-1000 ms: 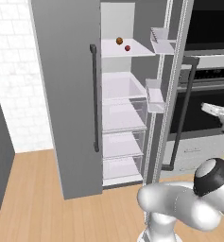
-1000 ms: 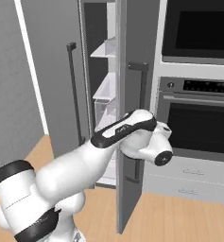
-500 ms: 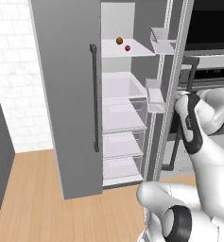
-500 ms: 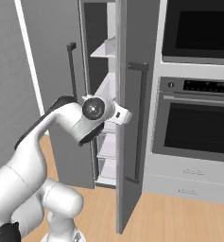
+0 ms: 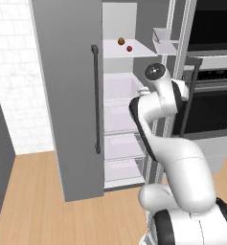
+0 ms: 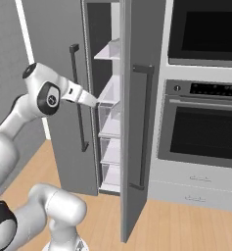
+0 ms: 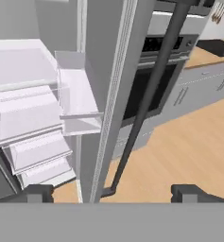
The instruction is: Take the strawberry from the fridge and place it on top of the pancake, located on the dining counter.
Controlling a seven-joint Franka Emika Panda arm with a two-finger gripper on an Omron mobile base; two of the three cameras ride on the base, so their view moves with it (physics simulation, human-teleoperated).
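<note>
Nearest, the hand hangs in front of the open fridge, its two fingers spread wide with nothing between them; in the hand view it looks down past the edge of the open door and its long dark handle toward the clear drawers. The arm is raised to about the height of the middle shelves, just outside the fridge opening. Farther in and higher, the strawberry lies on the upper white shelf, near its middle, just beside an orange-brown ball that sits a little deeper. The step in hand looks like the reach for the berry, not yet a grasp. The next move probably calls for lifting the hand to that shelf, turning it inward past the door edge, and closing on the small berry without nudging the ball.
</note>
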